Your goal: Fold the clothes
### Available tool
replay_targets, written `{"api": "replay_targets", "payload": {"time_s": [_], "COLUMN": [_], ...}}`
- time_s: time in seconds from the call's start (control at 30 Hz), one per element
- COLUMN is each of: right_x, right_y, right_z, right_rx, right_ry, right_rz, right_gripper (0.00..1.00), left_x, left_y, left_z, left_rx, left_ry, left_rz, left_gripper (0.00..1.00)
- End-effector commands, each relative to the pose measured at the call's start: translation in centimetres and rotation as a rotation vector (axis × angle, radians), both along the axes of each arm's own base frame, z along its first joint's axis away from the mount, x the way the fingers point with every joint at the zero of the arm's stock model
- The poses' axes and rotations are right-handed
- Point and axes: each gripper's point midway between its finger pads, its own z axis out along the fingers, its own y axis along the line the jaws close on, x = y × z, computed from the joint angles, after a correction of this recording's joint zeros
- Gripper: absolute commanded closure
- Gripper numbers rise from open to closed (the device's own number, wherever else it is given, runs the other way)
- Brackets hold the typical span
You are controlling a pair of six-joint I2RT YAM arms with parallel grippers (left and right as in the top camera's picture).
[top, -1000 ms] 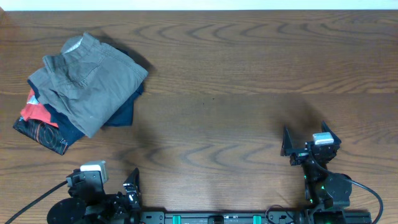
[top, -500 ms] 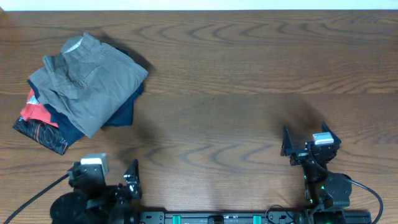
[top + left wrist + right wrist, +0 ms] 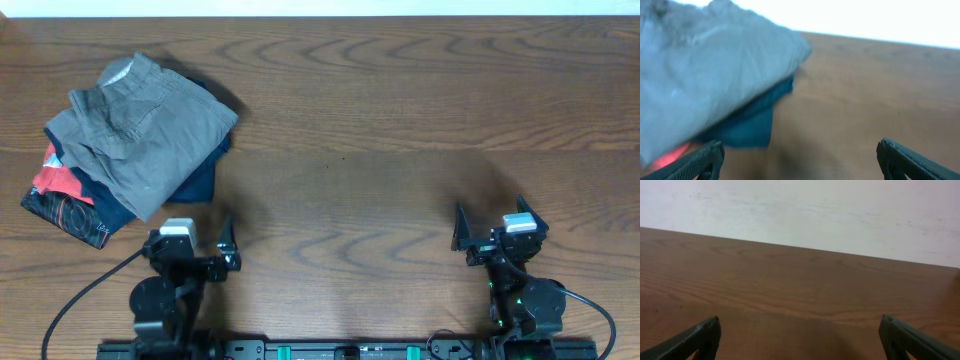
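Jaws on both arms stand wide apart with nothing between them, each pair of dark fingertips showing at the lower corners of its wrist view. The grey shorts (image 3: 140,130) lie folded into a loose bundle at the far left of the surface (image 3: 380,110), a pale patch of lining showing at their far corner. They rest on top of a navy garment (image 3: 203,180), whose edge shows along their near right side. A red-and-black garment (image 3: 62,203) lies at the bottom of the pile and sticks out at its near left. The left gripper (image 3: 190,250) hangs just in front of the pile's near edge, apart from the cloth. Its blurred camera view looks across at the grey bundle with the navy edge beneath and a trace of red at the lower left. The right gripper (image 3: 492,225) sits well apart at the near right, facing bare wood and a pale wall (image 3: 800,210).
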Motion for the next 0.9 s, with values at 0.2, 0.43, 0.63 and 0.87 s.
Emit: {"api": "replay_targets", "payload": {"time_s": [0.2, 0.43, 0.63, 0.87], "right_x": [-0.04, -0.04, -0.04, -0.03], "right_y": [0.20, 0.20, 0.20, 0.20], "right_z": [-0.06, -0.06, -0.06, -0.05], "right_rx": [-0.015, -0.015, -0.015, -0.015], "right_ry": [0.000, 0.000, 0.000, 0.000], "right_rz": [0.010, 0.010, 0.010, 0.010], "right_gripper": [0.01, 0.01, 0.01, 0.01], "left_x": [2.04, 1.99, 2.00, 2.00], "left_y": [0.64, 0.65, 0.65, 0.65], "left_z": [-0.50, -0.98, -0.99, -0.99], "left_rx": [0.024, 0.024, 0.024, 0.024], "left_ry": [-0.151, -0.131, -0.131, -0.131], "left_rz": [0.031, 0.031, 0.031, 0.031], "left_gripper": [0.02, 0.02, 0.02, 0.02]}}
